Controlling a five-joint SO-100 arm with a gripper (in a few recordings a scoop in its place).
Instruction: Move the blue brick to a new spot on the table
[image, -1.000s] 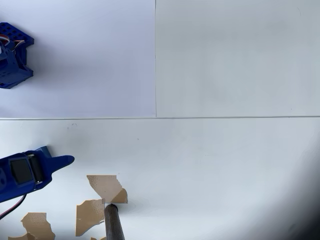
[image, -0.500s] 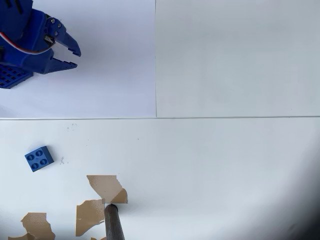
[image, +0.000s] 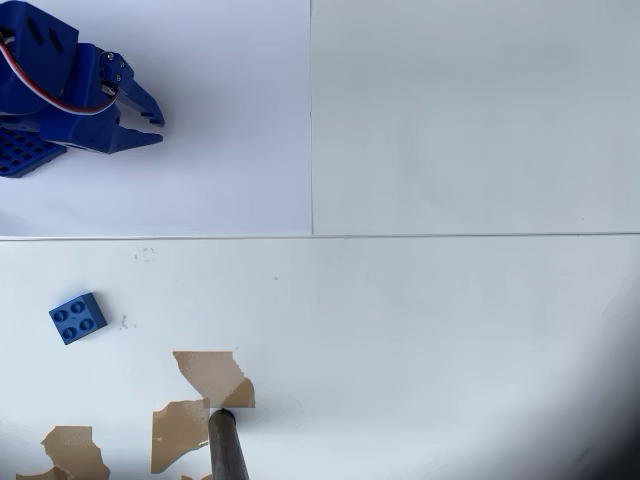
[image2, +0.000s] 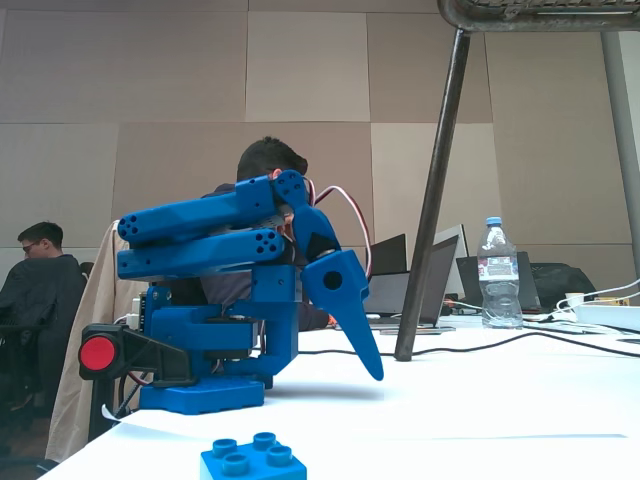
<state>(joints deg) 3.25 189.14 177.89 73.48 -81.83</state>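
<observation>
Overhead view: the blue brick (image: 77, 318) is a small square block with four round studs on top, turned slightly askew, lying flat near the left edge of the table (image: 450, 330), below the horizontal seam. In the fixed view the blue brick (image2: 253, 460) sits at the near table edge in front of the arm.

The gripper (image: 150, 120) is at the top-left corner over a paler sheet (image: 220, 120), well apart from the brick, holding nothing; its jaws are spread a little at the tips.

Open white surface extends to the right of the brick and across the whole right half. Torn brown patches (image: 213, 375) lie near the bottom edge, right of and below the brick, with a dark pole (image: 228, 447) standing at one of them.

Fixed view: a water bottle (image2: 499, 272) and laptops (image2: 430, 280) stand at the far edge, with people seated behind before a panelled wall.
</observation>
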